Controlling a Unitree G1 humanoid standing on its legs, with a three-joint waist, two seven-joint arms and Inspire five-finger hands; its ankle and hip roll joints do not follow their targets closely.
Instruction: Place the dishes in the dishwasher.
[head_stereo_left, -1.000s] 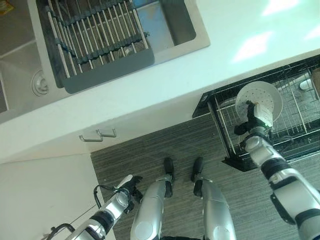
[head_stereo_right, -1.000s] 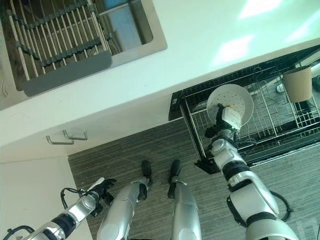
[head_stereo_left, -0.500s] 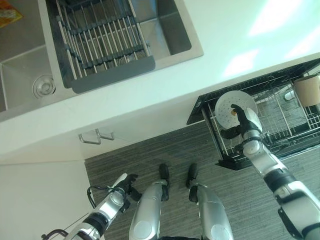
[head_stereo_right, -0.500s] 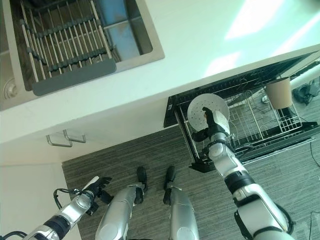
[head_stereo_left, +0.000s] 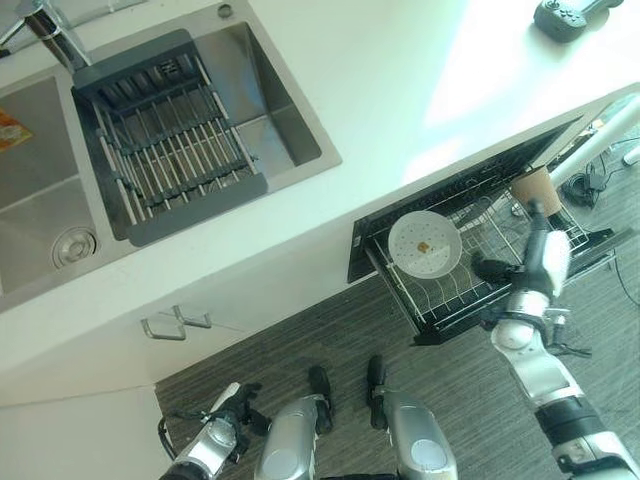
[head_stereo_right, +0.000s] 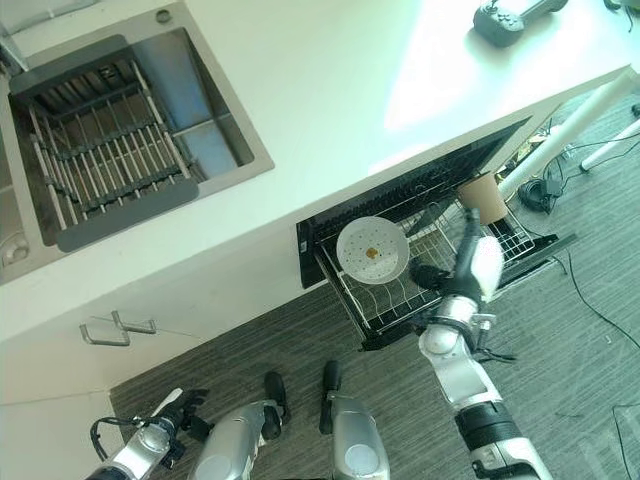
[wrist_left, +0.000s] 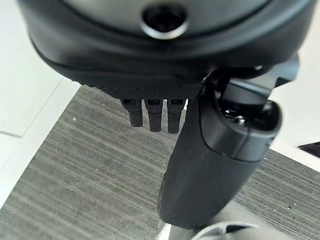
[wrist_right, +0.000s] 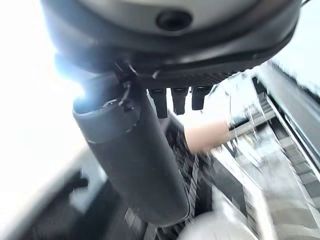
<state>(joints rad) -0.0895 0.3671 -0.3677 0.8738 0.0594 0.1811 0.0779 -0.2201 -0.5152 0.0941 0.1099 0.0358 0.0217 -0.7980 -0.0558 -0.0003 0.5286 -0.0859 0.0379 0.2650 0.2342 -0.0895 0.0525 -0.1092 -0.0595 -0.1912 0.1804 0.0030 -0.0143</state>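
Observation:
A white round plate (head_stereo_left: 425, 245) with a small brown spot lies flat on the wires at the left end of the pulled-out dishwasher rack (head_stereo_left: 455, 300). My right hand (head_stereo_left: 538, 262) hovers over the rack to the right of the plate, apart from it, fingers straight and holding nothing; its wrist view shows the thumb (wrist_right: 135, 160) and the fingers (wrist_right: 177, 100) free above the rack. A tan cup (head_stereo_right: 482, 195) sits at the rack's back right. My left hand (head_stereo_right: 165, 432) hangs low by the floor, relaxed and holding nothing.
A steel sink (head_stereo_left: 250, 120) with a dark drying rack (head_stereo_left: 165, 150) is set in the white counter (head_stereo_left: 400, 90). A dark controller (head_stereo_right: 500, 18) lies on the counter's far right. Cabinet handles (head_stereo_left: 175, 325) sit below the sink. A white table leg (head_stereo_right: 555, 140) and cables stand right of the dishwasher.
My right hand has let go of the plate and drawn back to the right; the plate now lies alone in the rack. The camera has also shifted.

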